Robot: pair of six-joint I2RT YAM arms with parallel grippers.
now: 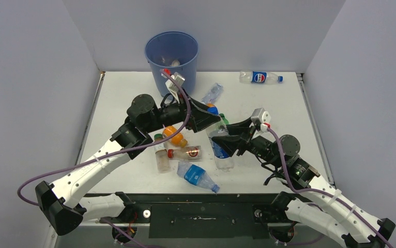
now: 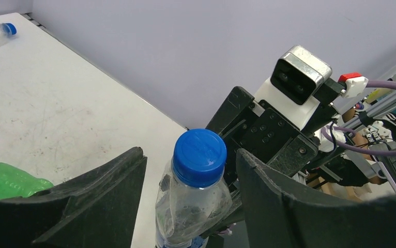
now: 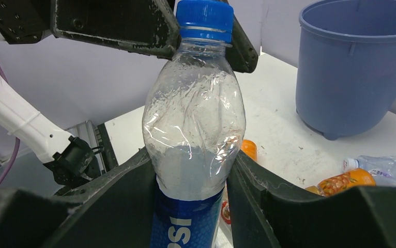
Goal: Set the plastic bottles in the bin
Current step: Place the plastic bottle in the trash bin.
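Observation:
My right gripper is shut on the blue label of an upright clear Pepsi bottle with a blue cap, held mid-table. My left gripper reaches in from the left and straddles that bottle's cap and neck. Its jaws are open, with a gap showing on the left side. The blue bin stands at the back of the table, with a few items visible inside. Several more plastic bottles lie on the table: an orange one, a red-capped one and a blue-labelled one.
Another Pepsi bottle lies at the far right back. A crushed clear bottle rests beside the bin. A green bottle lies just behind my left fingers. Grey walls close in the table on three sides.

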